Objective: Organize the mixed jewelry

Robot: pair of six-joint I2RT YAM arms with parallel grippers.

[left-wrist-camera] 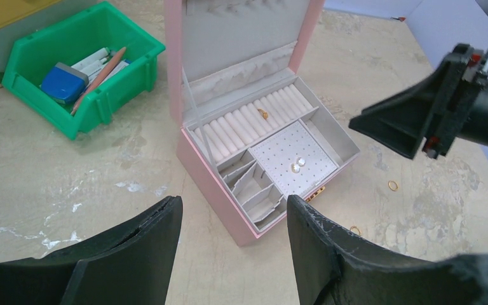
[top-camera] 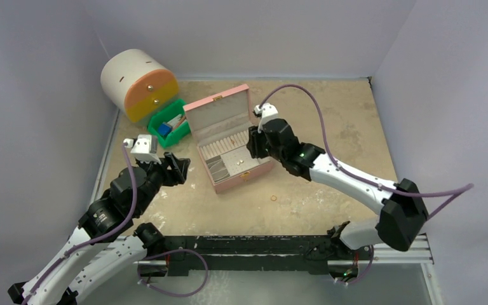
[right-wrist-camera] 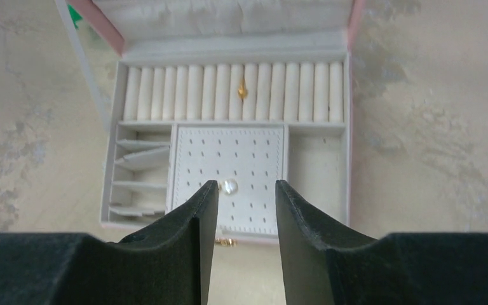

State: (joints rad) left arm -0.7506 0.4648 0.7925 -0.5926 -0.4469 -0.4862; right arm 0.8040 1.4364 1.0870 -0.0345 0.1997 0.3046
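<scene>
The pink jewelry box lies open mid-table. In its white ring rolls sits one gold ring, also seen from the left wrist. Two small pearl pieces rest on the dotted white pad; the right wrist view shows one pearl beside the left fingertip. A gold ring lies on the table in front of the box, and the left wrist view shows two loose rings. My right gripper hovers part open over the box's right side, holding nothing. My left gripper stands open left of the box, also empty.
A green bin with pens and a blue item stands left of the box lid. Behind it is a round white container with orange and yellow drawers. Grey walls close in the table on three sides.
</scene>
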